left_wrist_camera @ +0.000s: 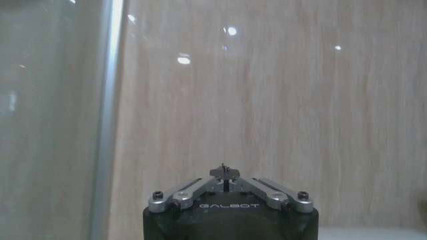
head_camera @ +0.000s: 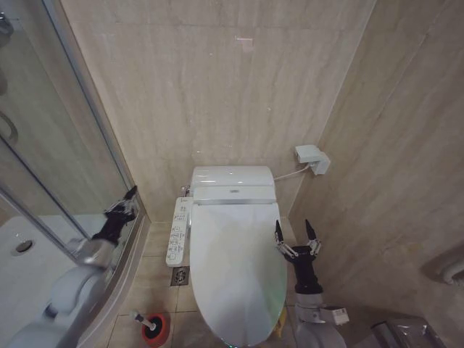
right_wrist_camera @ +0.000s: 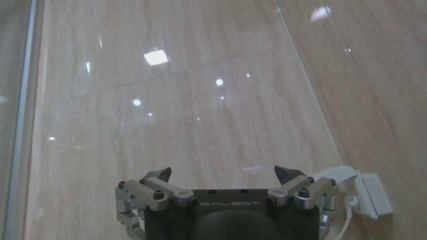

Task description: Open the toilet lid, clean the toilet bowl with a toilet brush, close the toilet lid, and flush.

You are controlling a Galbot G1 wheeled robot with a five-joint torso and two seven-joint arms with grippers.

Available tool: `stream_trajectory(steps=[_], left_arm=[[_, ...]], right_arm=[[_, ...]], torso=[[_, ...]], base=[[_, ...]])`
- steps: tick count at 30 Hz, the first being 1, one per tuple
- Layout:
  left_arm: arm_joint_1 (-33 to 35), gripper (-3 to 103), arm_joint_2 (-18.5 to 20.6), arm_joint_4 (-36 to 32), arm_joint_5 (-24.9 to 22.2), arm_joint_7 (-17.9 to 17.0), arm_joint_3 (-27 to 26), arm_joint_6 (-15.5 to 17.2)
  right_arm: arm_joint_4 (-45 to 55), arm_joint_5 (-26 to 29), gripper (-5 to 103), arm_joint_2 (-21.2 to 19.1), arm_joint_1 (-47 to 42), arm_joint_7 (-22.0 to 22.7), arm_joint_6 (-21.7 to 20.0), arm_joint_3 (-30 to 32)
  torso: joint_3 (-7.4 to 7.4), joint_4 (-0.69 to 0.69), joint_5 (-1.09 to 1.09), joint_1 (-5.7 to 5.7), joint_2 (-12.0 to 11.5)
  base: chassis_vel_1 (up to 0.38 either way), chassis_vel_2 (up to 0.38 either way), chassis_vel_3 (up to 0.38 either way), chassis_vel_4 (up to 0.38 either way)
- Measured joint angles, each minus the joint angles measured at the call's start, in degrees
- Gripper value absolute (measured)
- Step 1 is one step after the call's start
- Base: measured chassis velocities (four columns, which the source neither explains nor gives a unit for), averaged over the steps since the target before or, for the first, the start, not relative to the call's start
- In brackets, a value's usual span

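The toilet lid [head_camera: 235, 268] is down flat over the seat, glossy white, so the toilet bowl is hidden beneath it. The toilet brush [head_camera: 144, 320] leans in its red cup holder [head_camera: 155, 330] on the floor to the left of the toilet's front. My right gripper [head_camera: 295, 233] [right_wrist_camera: 223, 175] is open and empty, held upright just beside the lid's right edge and apart from it. My left gripper [head_camera: 125, 205] [left_wrist_camera: 225, 173] is shut on nothing, up by the shower glass, left of the toilet.
A glass shower enclosure [head_camera: 51, 145] and its white tray [head_camera: 22, 250] fill the left side. A button panel [head_camera: 177, 230] runs along the toilet's left. A floor drain [head_camera: 179, 275] lies below it. A white wall box [head_camera: 312, 158] with a cable sits on the right wall.
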Motion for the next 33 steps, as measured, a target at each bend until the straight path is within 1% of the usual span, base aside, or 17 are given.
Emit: stream_trajectory(steps=[1, 2, 4, 5, 7, 8, 9, 10, 11, 16, 17, 20, 24, 25, 31, 32, 33], left_arm=[[2.3, 0, -0.6, -2.6, -0.1, -0.3, -1.5, 0.2], [6.0, 7, -2.1, -7.3, -0.1, -0.7, -4.1, 0.7], [11.7, 7, -4.7, -13.3, 0.3, -1.2, -6.3, 1.0], [11.7, 7, -4.7, -13.3, 0.3, -1.2, -6.3, 1.0], [17.1, 7, -8.5, -17.5, 2.5, -1.4, -7.4, 0.3], [19.1, 7, -10.7, -18.9, 3.9, -1.6, -7.5, -0.5], [19.1, 7, -10.7, -18.9, 3.9, -1.6, -7.5, -0.5], [21.1, 34, -12.9, -20.3, 5.3, -2.0, -7.0, -1.1], [22.1, 34, -14.1, -20.9, 6.1, -2.3, -6.4, -1.3], [23.8, 34, -17.0, -21.6, 8.6, -2.6, -3.8, -2.4], [23.7, 61, -17.2, -21.2, 9.1, -2.4, -3.0, -2.8], [23.2, 61, -17.2, -20.0, 10.3, -1.7, -1.7, -3.8], [22.5, 61, -17.3, -18.6, 10.4, -1.5, -1.4, -4.3], [22.1, 88, -17.3, -18.2, 10.2, -1.4, -1.5, -4.3], [20.9, 88, -17.2, -15.5, 9.9, -1.3, -1.7, -4.2], [20.6, 100, -17.1, -14.4, 9.9, -1.3, -1.5, -4.2], [20.2, 100, -17.1, -13.5, 9.9, -1.3, -1.3, -4.2]], right_arm=[[0.2, 0.0, 100, 0.0, -0.1, 0.0, 0.1, 0.1], [0.4, -0.3, 100, 0.1, -0.2, 0.0, 0.3, 0.3], [0.8, -0.9, 100, 0.4, -0.5, 0.0, 0.7, 0.8], [0.8, -0.9, 100, 0.4, -0.5, 0.0, 0.7, 0.8], [1.3, -1.2, 100, 0.5, -0.9, 0.4, 0.9, 0.9], [1.6, -1.5, 100, 0.6, -1.0, 0.6, 0.9, 0.9], [1.6, -1.5, 100, 0.6, -1.0, 0.6, 0.9, 0.9], [1.7, -1.8, 100, 0.7, -1.1, 0.7, 0.9, 0.9], [1.7, -2.0, 100, 0.8, -1.1, 0.8, 0.9, 0.8], [1.8, -3.0, 100, 1.1, -1.3, 2.0, 0.8, 0.9], [1.9, -3.1, 100, 1.3, -1.5, 2.4, 0.7, 1.1], [2.2, -3.2, 100, 1.6, -2.3, 2.6, 0.7, 2.1], [2.3, -3.5, 100, 2.1, -2.6, 2.8, 0.4, 3.0], [2.3, -3.5, 100, 2.2, -2.6, 3.0, 0.2, 3.2], [2.2, -3.5, 100, 3.3, -2.6, 3.1, 0.1, 3.5], [2.2, -3.5, 100, 3.8, -2.5, 3.0, 0.1, 3.6], [2.2, -3.5, 100, 4.1, -2.4, 3.0, 0.1, 3.7]], torso=[[0.0, 0.02, 0.0, 0.0, 0.0], [0.0, 0.01, 0.0, 0.0, 0.0], [0.0, 0.0, 0.01, 0.0, 0.0], [0.0, 0.0, 0.01, 0.0, 0.0], [0.01, 0.02, 0.01, 0.0, 0.0], [0.0, 0.0, 0.01, 0.0, 0.0], [0.0, 0.0, 0.01, 0.0, 0.0], [0.0, 0.01, 0.0, 0.0, 0.0], [0.0, 0.01, 0.0, 0.0, 0.0], [0.01, 0.01, 0.0, 0.01, 0.0], [0.01, 0.0, 0.01, 0.01, 0.0], [0.01, -0.03, -0.01, 0.01, 0.0], [0.01, 0.0, -0.01, 0.01, 0.0], [0.01, 0.0, -0.01, 0.01, 0.0], [0.02, 0.01, -0.01, 0.02, 0.0], [0.02, 0.0, -0.01, 0.02, 0.0], [0.02, 0.0, -0.01, 0.03, 0.0]], base=[[0.0, 0.0, 0.0, 0.0], [0.0, 0.0, 0.0, 0.0], [0.0, 0.0, 0.0, 0.0], [0.0, 0.0, 0.0, 0.0], [0.0, 0.0, 0.0, 0.0], [0.0, 0.0, 0.0, 0.0], [0.0, 0.0, 0.0, 0.0], [0.0, 0.0, 0.0, 0.0], [0.0, 0.0, 0.0, 0.0], [0.0, 0.0, 0.0, 0.0], [0.0, 0.0, 0.0, 0.0], [0.0, 0.0, 0.0, 0.0], [0.0, 0.0, 0.0, 0.0], [0.0, 0.0, 0.0, 0.0], [0.0, 0.0, 0.0, 0.0], [0.0, 0.0, 0.0, 0.0], [0.0, 0.0, 0.0, 0.0]])
